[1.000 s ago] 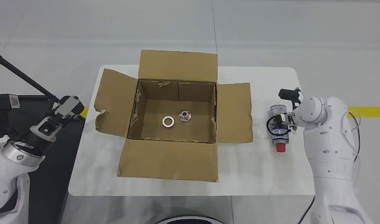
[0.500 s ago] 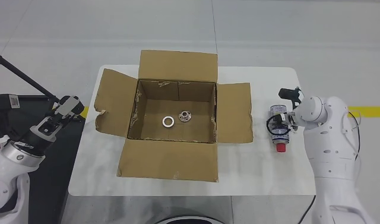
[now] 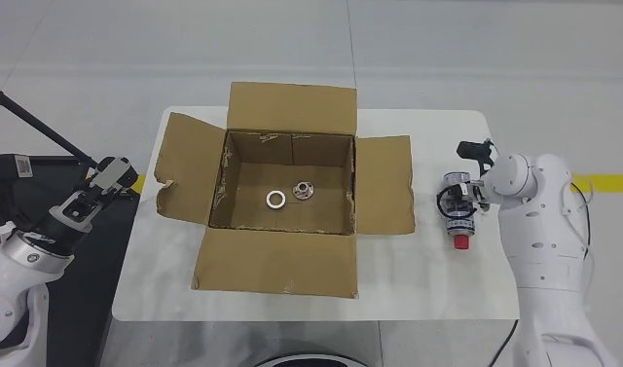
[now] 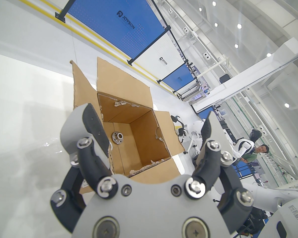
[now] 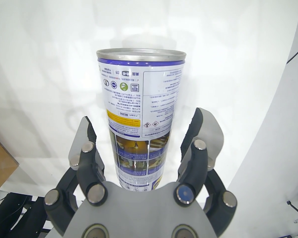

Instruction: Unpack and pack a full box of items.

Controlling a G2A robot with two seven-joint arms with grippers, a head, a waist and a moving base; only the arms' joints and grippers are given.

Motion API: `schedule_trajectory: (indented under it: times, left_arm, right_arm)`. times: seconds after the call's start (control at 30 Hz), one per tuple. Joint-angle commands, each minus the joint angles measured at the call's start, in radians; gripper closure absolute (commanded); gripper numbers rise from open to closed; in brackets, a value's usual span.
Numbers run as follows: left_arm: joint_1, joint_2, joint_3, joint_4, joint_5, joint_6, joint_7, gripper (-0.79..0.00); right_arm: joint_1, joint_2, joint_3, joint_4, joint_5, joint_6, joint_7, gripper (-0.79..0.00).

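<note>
Top view: the box [image 3: 292,149] sits open mid-table with its four flaps splayed, leaving a bare strip of table [image 3: 438,279] between the right flap and the right edge. The can [image 3: 459,233] lies in that strip, red cap toward the near side. The right claw [image 5: 142,117] straddles it — fingers apart, a gap on each side. The left claw [image 4: 150,113] hangs spread open beyond the table's left edge, well apart from the box. A ring [image 3: 276,200] and a metal fitting [image 3: 304,187] lie on the box floor. Since the earlier frame the right arm has shifted slightly — the can lies as before.
</note>
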Motion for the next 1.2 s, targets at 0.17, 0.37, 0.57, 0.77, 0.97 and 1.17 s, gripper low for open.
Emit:
schedule_trajectory:
  times: [0.17,0.37,0.57,0.77,0.97,1.17]
  left_arm:
    - [0.0,0.0,0.0,0.0,0.0,0.0,0.0,-0.785]
    - [0.0,0.0,0.0,0.0,0.0,0.0,0.0,-0.785]
    - [0.0,0.0,0.0,0.0,0.0,0.0,0.0,-0.785]
    - [0.0,0.0,0.0,0.0,0.0,0.0,0.0,-0.785]
    - [0.0,0.0,0.0,0.0,0.0,0.0,0.0,-0.785]
    - [0.0,0.0,0.0,0.0,0.0,0.0,0.0,-0.785]
  right_arm:
    - [0.014,0.005,-0.008,-0.038,0.005,0.004,0.01,-0.751]
    - [0.02,0.006,-0.024,-0.1,0.028,0.005,0.014,-0.757]
    - [0.031,0.002,-0.046,-0.237,0.09,0.008,0.011,-0.763]
    - [0.051,-0.011,-0.107,-0.437,0.223,0.017,0.001,-0.76]
    - [0.091,-0.033,-0.225,-0.521,0.377,0.007,-0.05,-0.748]
    - [0.155,-0.049,-0.343,-0.542,0.305,0.05,-0.113,-0.776]
